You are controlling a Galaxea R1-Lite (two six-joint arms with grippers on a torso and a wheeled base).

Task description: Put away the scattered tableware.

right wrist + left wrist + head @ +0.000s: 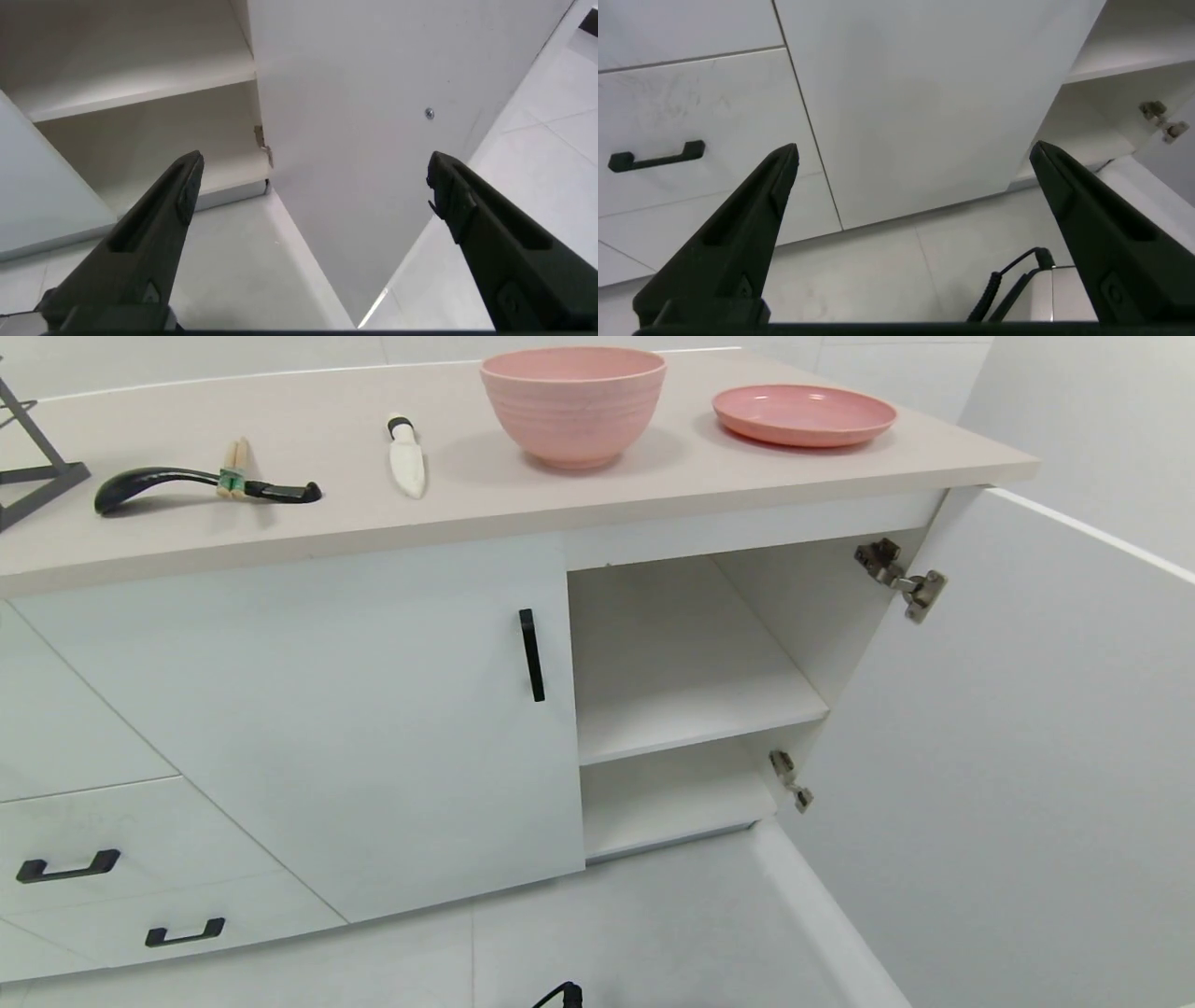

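On the beige countertop [709, 476] stand a pink bowl [572, 403] and, to its right, a pink plate [804, 414]. Left of the bowl lie a white knife with a black handle [406, 455], a black ladle [201, 485] and a pair of wooden chopsticks [234, 469] crossing it. My left gripper [913, 159] hangs open low in front of the closed cabinet door [924, 93], with nothing between its fingers. My right gripper [313, 173] is open too, held before the edge of the swung-out door [374, 131], near the cabinet's lower shelf [140, 149].
The right cabinet door [1008, 747] stands wide open, showing two bare shelves [691, 709]. The left door with a black handle [531, 654] is closed. Drawers with black handles [68, 868] sit at the left. A dark rack [33, 457] stands on the counter's far left.
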